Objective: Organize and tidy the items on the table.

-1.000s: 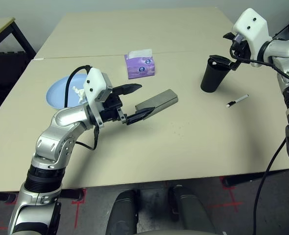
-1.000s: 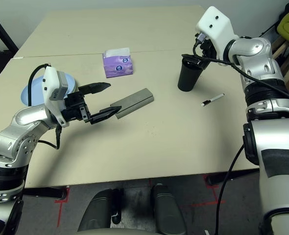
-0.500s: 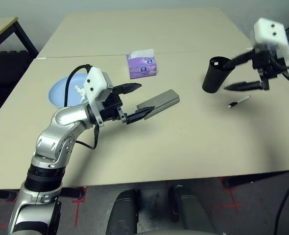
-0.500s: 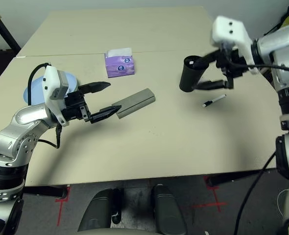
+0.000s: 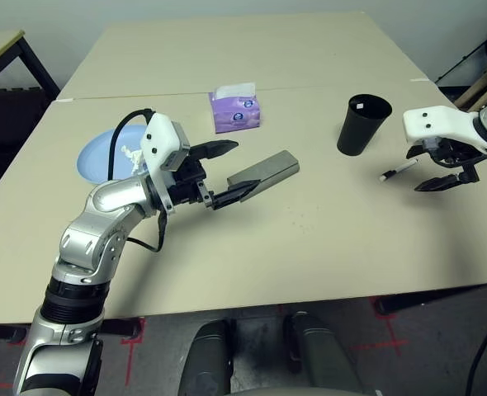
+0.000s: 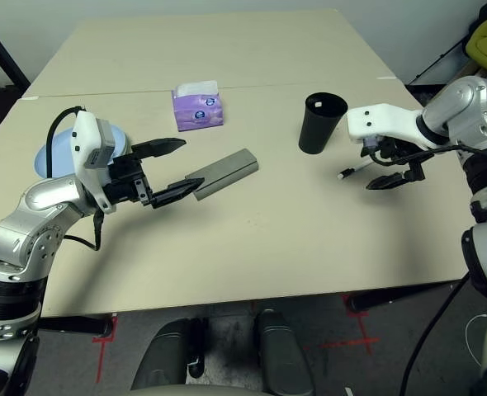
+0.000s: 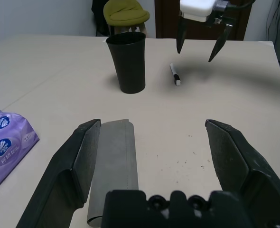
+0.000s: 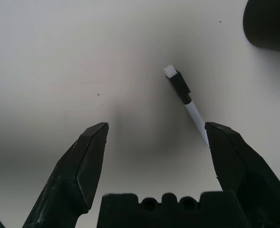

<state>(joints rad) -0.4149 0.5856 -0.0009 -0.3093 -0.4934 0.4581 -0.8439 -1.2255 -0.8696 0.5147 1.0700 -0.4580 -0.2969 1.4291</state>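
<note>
The right gripper (image 8: pixel 156 127), released and empty, seems to begin picking the pen (image 8: pixel 180 89); next it must align above it

The left arm (image 5: pixel 82 247) reaches up and inward from the lower left, its wrist (image 5: pixel 163 153) bent so that the left gripper (image 5: pixel 227 176) points toward the robot's right, low and with its two black fingers spread wide apart. The right arm (image 6: pixel 475 165) comes in from the right side, bent at the elbow, with its white wrist cover (image 6: pixel 384 122) turned inward toward the middle. Beneath that cover the right gripper (image 8: pixel 156 130) points downward, its two black fingers parted wide and nothing between their tips.
</note>
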